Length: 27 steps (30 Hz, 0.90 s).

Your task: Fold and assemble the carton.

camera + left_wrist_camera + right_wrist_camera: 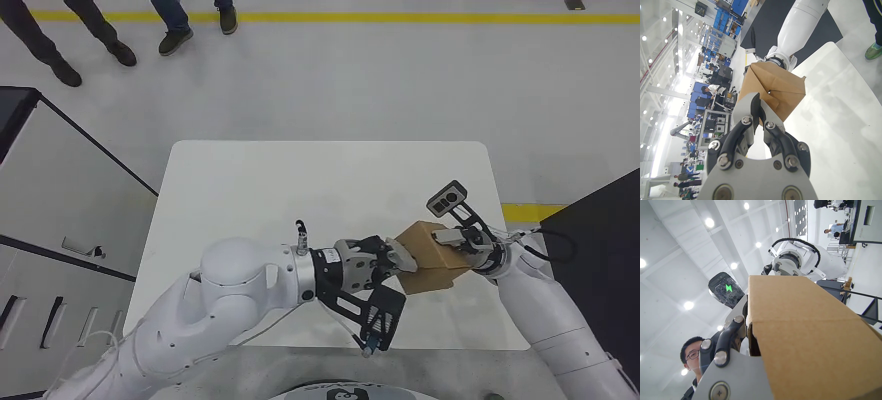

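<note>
Up against the folded end of the brown cardboard carton (776, 83), the left end effector (759, 103) has its two grey, black-padded fingers (745, 106) drawn together with nothing between them. The carton sits between the two arms, over the front right part of the white, round-cornered table (300, 200), and looks raised off the surface. In the left wrist view, the end facing that arm has its flaps folded in, meeting along slanted seams with a small notch at the middle. In the right wrist view, a gap at one corner of the carton shows its dark inside. The right end effector (462, 243) sits against the carton's far side; it is clamped on an edge of the cardboard. Beyond the table lies pale grey floor (400, 80) crossed by a yellow line (400, 16).
</note>
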Each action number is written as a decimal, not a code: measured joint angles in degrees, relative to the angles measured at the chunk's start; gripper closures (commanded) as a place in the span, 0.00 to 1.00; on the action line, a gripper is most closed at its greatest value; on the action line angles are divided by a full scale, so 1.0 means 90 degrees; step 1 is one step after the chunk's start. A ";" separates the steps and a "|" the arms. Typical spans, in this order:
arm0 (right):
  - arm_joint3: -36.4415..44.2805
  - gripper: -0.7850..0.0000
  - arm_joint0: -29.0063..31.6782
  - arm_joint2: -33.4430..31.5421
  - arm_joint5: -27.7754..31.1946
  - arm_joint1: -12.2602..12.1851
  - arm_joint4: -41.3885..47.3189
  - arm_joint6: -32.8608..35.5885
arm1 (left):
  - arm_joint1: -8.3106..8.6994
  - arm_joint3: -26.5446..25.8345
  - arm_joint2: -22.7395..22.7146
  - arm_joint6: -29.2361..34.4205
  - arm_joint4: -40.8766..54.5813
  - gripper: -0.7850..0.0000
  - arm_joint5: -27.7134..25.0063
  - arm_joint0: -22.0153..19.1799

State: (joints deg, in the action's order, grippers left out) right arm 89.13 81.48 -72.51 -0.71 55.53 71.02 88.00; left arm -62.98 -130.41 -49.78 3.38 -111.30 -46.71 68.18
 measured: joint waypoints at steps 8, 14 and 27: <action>0.0104 1.00 0.0038 0.0010 -0.0012 0.0007 -0.0083 0.0000 | -0.0046 0.0110 0.0228 -0.0005 -0.0057 1.00 0.0045 -0.0137; 0.0131 1.00 0.0056 0.0019 0.0008 0.0004 -0.0178 0.0000 | -0.0081 0.0175 0.0343 0.0001 -0.0062 1.00 0.0063 -0.0248; 0.0166 1.00 0.0059 0.0044 -0.0005 0.0001 -0.0203 0.0000 | -0.0147 0.0255 0.0586 0.0050 -0.0091 1.00 0.0053 -0.0403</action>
State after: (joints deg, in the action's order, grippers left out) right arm 90.63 82.01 -72.11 -0.75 55.54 69.19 88.00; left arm -64.31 -128.11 -44.50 3.83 -112.12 -46.23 64.55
